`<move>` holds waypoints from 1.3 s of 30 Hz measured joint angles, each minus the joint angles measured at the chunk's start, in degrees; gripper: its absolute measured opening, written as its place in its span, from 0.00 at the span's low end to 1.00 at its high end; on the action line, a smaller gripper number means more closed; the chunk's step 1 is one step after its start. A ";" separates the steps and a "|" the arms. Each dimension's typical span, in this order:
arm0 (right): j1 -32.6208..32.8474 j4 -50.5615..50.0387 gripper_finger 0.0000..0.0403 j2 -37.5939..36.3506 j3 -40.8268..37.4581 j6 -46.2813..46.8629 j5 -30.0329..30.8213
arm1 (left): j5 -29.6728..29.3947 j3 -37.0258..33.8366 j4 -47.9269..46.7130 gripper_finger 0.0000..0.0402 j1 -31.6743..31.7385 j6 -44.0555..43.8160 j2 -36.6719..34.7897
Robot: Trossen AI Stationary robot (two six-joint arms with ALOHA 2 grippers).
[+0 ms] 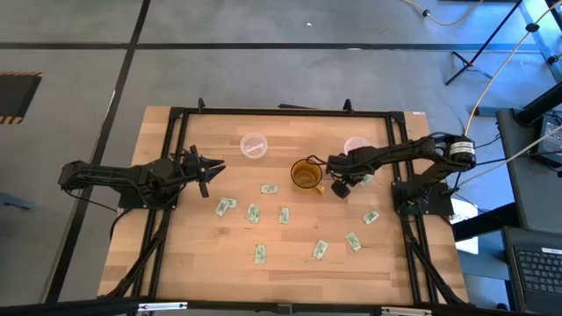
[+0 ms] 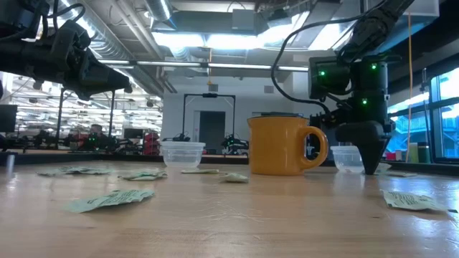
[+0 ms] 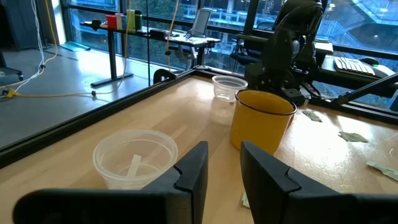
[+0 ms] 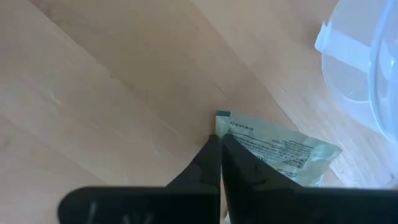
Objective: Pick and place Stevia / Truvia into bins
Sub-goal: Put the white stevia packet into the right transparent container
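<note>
Several white-and-green Stevia packets (image 1: 284, 214) lie flat and scattered over the near half of the wooden table. Two clear cups stand toward the far side: the left one (image 1: 254, 145) shows a thin white strip, and the right one (image 1: 357, 145) stands close to my right gripper. My right gripper (image 1: 338, 186) points down with its tips at the table (image 2: 371, 169), shut at a packet (image 4: 273, 152) between the amber cup and the right clear cup. My left gripper (image 1: 213, 167) hovers open above the table (image 3: 224, 165), short of the left clear cup. My right gripper comes from above, pointing down, and its shut fingertips (image 4: 211, 155) meet one packet at its edge near a corner (image 4: 221, 123). The rest of that packet lies flat on the table. Whether the edge is caught between the fingers, the fingers themselves hide.
An amber cup with a handle (image 1: 306, 174) stands right beside my right gripper, between the two clear cups. A black metal frame (image 1: 281, 111) runs around the table. Bare wood lies between the left clear cup and the table's left edge.
</note>
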 joint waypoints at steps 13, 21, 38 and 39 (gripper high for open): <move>2.79 -10.15 0.00 -4.81 8.13 -3.13 -0.93 | -0.01 0.00 -0.28 0.22 0.00 0.00 0.00; 4.35 -19.13 0.00 -7.98 17.89 -4.74 3.00 | -0.57 0.00 -0.28 0.22 0.00 0.00 0.00; -13.94 -16.47 0.00 -8.63 15.64 -13.51 2.86 | -1.93 0.00 -0.20 0.22 0.01 2.12 0.00; -14.86 -15.45 0.00 -8.63 14.98 -13.78 2.84 | -1.93 0.00 -0.19 0.22 0.00 2.10 0.00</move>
